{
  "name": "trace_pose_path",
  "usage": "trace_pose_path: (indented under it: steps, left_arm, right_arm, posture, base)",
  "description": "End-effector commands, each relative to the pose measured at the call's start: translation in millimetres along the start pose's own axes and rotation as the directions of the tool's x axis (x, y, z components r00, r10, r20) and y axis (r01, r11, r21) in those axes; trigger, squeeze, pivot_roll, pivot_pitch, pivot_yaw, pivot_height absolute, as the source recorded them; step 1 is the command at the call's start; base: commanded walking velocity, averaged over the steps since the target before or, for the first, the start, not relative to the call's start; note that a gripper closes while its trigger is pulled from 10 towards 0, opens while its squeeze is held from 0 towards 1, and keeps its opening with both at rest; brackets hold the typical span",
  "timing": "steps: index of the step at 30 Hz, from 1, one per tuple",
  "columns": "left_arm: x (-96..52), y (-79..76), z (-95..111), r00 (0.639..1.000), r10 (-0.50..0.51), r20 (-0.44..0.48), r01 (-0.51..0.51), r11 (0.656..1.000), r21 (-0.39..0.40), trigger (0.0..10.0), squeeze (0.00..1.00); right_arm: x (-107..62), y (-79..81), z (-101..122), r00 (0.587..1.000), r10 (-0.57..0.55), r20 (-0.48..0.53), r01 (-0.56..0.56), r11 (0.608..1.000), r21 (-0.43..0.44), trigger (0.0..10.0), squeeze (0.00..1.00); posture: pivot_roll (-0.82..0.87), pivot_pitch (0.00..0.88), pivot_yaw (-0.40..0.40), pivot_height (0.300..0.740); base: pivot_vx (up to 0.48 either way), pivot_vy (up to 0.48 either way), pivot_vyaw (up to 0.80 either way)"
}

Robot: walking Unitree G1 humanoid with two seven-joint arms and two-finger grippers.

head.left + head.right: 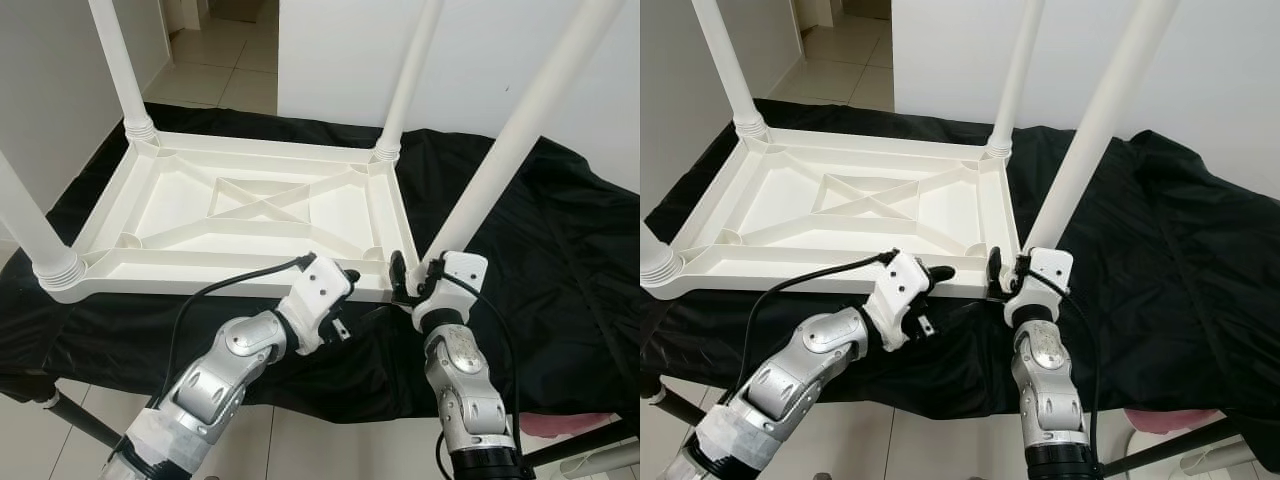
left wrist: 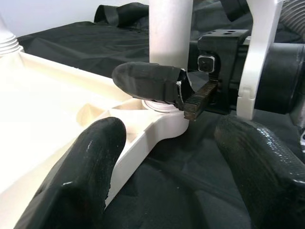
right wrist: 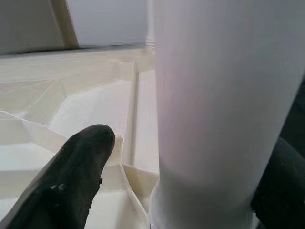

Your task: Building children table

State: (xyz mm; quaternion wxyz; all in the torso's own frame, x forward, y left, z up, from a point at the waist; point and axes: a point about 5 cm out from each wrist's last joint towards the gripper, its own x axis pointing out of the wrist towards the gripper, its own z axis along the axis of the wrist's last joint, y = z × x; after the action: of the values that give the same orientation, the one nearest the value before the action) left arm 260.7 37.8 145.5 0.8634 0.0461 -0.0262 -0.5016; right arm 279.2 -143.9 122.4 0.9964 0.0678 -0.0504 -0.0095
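The white children's table [image 1: 250,215] is lying upside down on a black cloth [image 1: 540,250] draped over the desk, its ribbed underside facing up and four white legs rising from the corners. The near-right leg [image 1: 500,150] is standing in its corner socket, leaning slightly, and this is the one being worked on.

The right pincer [image 1: 412,272] is reaching around the base of that leg; in the right wrist view one black finger [image 3: 71,181] is lying on the tabletop side and the other on the far side, so the leg is sitting between fingers parted wider than it, with a gap on the tabletop side. They are not actually pressing it from both sides.

The left pincer [image 1: 348,275] is hovering just beside the same corner, fingers spread wide with nothing between them, near the table's rim.

The step appears to be seating or screwing this last leg home. To do it well, the right pincer should be clamping low on the leg and turning about the leg's own axis, while the left is bracing the tabletop rim so the frame is not sliding on the slippery cloth. Forcing a tilted leg risks cross-threading.
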Motion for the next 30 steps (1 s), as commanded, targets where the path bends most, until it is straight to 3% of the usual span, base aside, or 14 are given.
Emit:
trace_pose_path:
  steps: [1,4,9,10,11,12,13,15,21,30]
  left_arm:
    - [-0.6,7.1,-4,0.996,0.078,0.031,-0.076,0.996,-0.039,10.0,0.00]
    - [-2.1,22.4,-11,0.968,0.241,0.068,-0.229,0.962,-0.152,10.0,0.00]
    - [-2.9,30.4,-12,0.943,0.325,0.073,-0.306,0.932,-0.192,10.0,0.00]
    - [-5.2,40.8,-10,0.913,0.401,0.079,-0.375,0.899,-0.226,10.0,0.00]
    - [-5.2,40.8,-10,0.913,0.401,0.079,-0.375,0.899,-0.226,10.0,0.00]
    - [-7.8,49.7,-9,0.887,0.456,0.077,-0.426,0.871,-0.246,10.0,0.00]
    - [-7.8,49.7,-9,0.887,0.456,0.077,-0.426,0.871,-0.246,10.0,0.00]
    - [-13.2,63.9,-8,0.855,0.514,0.065,-0.486,0.839,-0.246,10.0,0.00]
    - [-15.1,78.1,-8,0.844,0.534,0.042,-0.520,0.836,-0.174,10.0,0.00]
    - [-13.7,83.7,-4,0.846,0.532,0.039,-0.525,0.843,-0.118,10.0,0.00]
  right_arm:
    - [-5.9,-0.1,-11,0.999,0.044,0.003,-0.044,0.999,0.017,10.0,0.00]
    - [-8.6,-2.4,-18,0.999,0.042,0.028,-0.043,0.998,0.048,10.0,0.00]
    - [-9.1,-1.5,-18,0.998,0.045,0.035,-0.047,0.998,0.051,10.0,0.00]
    - [-10.0,-1.8,-21,0.999,0.039,0.032,-0.040,0.998,0.050,10.0,0.00]
    - [-10.0,-1.8,-21,0.999,0.039,0.032,-0.040,0.998,0.050,10.0,0.00]
    - [-10.7,-2.2,-22,0.999,0.035,0.033,-0.036,0.998,0.049,10.0,0.00]
    - [-10.7,-2.2,-22,0.999,0.035,0.033,-0.036,0.998,0.049,10.0,0.00]
    - [-12.1,-1.4,-24,0.998,0.034,0.046,-0.036,0.998,0.053,10.0,0.00]
    - [-13.1,-0.9,-30,0.997,0.051,0.056,-0.053,0.998,0.045,10.0,0.00]
    - [-10.5,-2.1,-30,0.996,0.056,0.072,-0.059,0.997,0.046,10.0,0.00]
  posture:
    - [-0.01,0.000,-0.073,0.740]
    - [-0.01,0.000,-0.051,0.740]
    - [0.00,0.000,-0.031,0.740]
    - [0.00,0.000,-0.012,0.740]
    - [0.00,0.000,-0.012,0.740]
    - [0.00,0.000,0.004,0.740]
    - [0.00,0.000,0.004,0.740]
    - [-0.02,0.000,0.045,0.740]
    - [-0.02,0.000,0.103,0.740]
    - [-0.04,0.000,0.143,0.740]
  base:
    - [0.000,0.000,0.00]
    - [0.000,0.000,0.00]
    - [0.000,0.000,0.00]
    - [0.000,0.000,0.00]
    - [0.000,0.000,0.00]
    - [0.000,0.000,0.00]
    - [0.000,0.000,0.00]
    - [0.000,0.000,0.00]
    - [0.000,0.000,0.00]
    - [0.000,0.000,0.00]
